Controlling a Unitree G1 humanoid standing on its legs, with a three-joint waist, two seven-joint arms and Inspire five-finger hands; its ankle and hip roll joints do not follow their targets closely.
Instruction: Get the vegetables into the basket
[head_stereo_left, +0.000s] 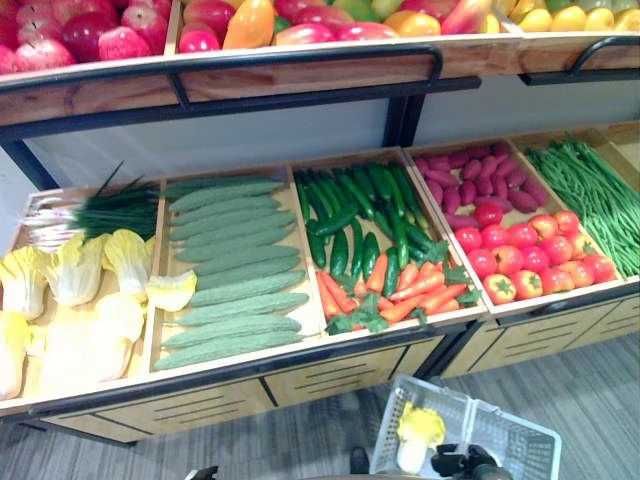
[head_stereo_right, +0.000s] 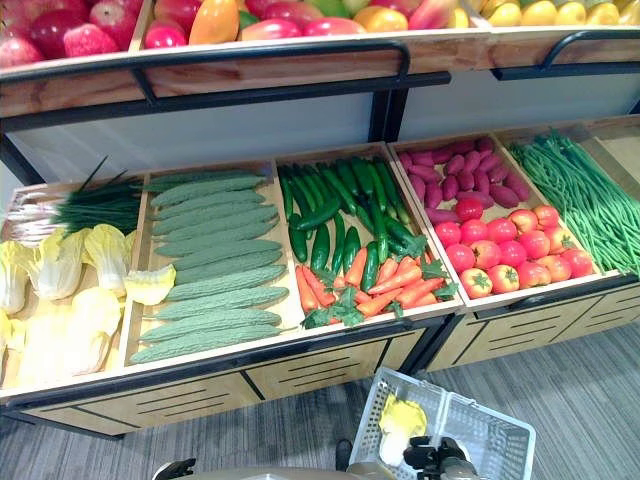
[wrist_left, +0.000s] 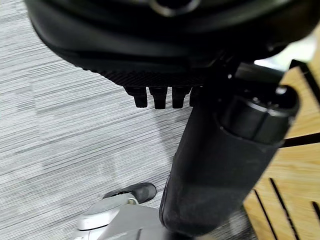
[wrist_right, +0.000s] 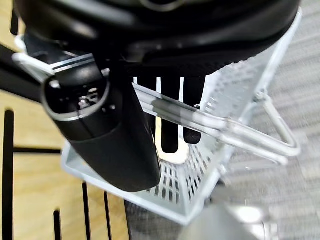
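The right hand (wrist_right: 170, 107) gripped the basket (head_stereo_left: 500, 440) handle; a cabbage (head_stereo_left: 420, 432) lay inside. The left hand (wrist_left: 165, 95) hung open, empty.

We see a white mesh basket (head_stereo_left: 500, 440) at the frame's bottom, holding one yellow-white cabbage (head_stereo_left: 418, 432); more cabbages (head_stereo_left: 70, 300) lie at left, cucumbers (head_stereo_left: 235, 270) beside them.
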